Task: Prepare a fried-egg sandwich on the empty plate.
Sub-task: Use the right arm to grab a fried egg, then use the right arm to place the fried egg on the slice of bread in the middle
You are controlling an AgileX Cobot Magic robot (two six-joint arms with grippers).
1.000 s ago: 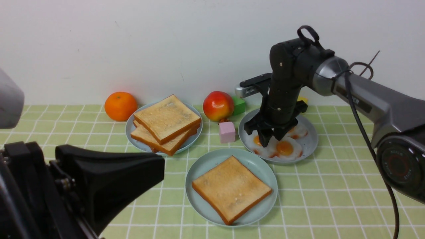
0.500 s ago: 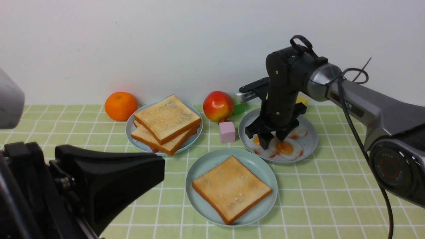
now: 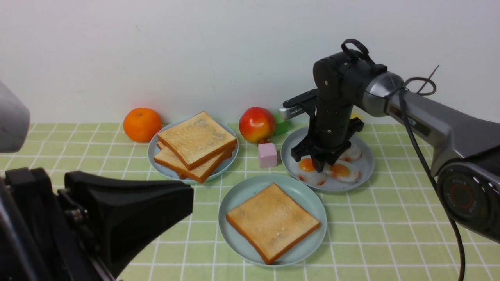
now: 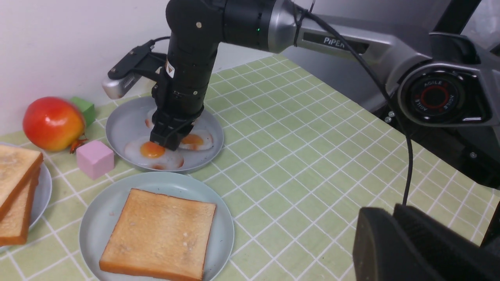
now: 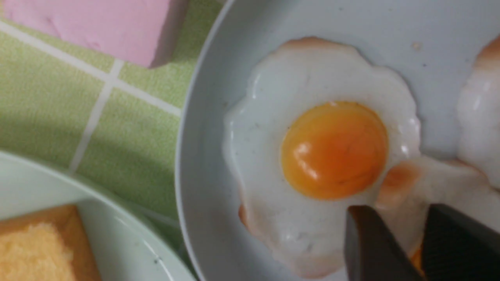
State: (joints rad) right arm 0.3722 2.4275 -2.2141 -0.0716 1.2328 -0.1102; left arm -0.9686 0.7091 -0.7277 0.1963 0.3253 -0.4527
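The light teal plate (image 3: pixel 234 195) sits front centre with one toast slice (image 3: pixel 272 222) on it; plate (image 4: pixel 93 210) and toast (image 4: pixel 156 234) also show in the left wrist view. Fried eggs lie on a grey-blue plate (image 3: pixel 365 171) behind it on the right. My right gripper (image 3: pixel 321 166) points straight down into that plate and is closing on the white edge of one fried egg (image 5: pixel 406 230), next to another egg (image 5: pixel 312 156). My left gripper (image 4: pixel 384 210) is shut and empty, high at the near left (image 3: pixel 172 203).
A stack of toast slices (image 3: pixel 195 144) lies on a second grey-blue plate at back left. An orange (image 3: pixel 141 124), an apple (image 3: pixel 256 124), a pink cube (image 3: pixel 267 155) and a green block (image 3: pixel 282 125) stand near the wall. Green checked cloth covers the table.
My right gripper came down onto the egg plate and its jaws are closing on an egg's edge. The eggs shifted a little. The left arm has not moved.
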